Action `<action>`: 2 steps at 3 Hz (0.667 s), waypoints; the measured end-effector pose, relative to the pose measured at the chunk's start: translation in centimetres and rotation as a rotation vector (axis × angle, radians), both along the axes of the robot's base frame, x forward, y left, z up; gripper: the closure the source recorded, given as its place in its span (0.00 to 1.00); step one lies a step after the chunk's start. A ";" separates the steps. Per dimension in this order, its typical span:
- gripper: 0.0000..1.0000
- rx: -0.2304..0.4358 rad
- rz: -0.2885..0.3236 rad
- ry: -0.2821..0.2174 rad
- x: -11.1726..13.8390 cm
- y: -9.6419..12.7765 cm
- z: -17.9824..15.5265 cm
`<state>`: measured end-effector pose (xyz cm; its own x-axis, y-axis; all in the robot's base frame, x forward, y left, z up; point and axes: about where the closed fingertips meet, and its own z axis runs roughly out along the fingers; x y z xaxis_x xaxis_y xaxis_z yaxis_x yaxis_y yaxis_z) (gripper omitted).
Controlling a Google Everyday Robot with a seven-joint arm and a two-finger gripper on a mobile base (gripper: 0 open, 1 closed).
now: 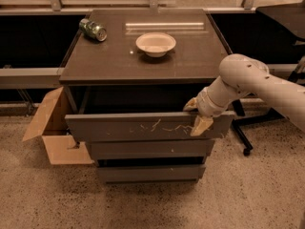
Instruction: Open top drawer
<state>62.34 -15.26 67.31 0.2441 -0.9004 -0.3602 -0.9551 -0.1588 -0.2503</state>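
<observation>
Open brown cardboard box (47, 128) sits on floor, L of cabinet. Crushed green metal can (93, 29) lies at back-L of dark flat cabinet top (190, 56); round cream bowl (156, 44) nr centre. The top drawer (119, 127), wide dark grey-brown front w/ whitish scratches, stands pulled partway out under the top. Cream two-finger gripper (195, 118) at its R end, open astride front's upper edge: one finger inside, one outside.
</observation>
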 end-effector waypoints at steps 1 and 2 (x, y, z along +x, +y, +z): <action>0.00 0.000 0.000 0.000 0.0 0.0 0.0; 0.00 0.048 0.024 0.033 -0.2 0.3 -0.1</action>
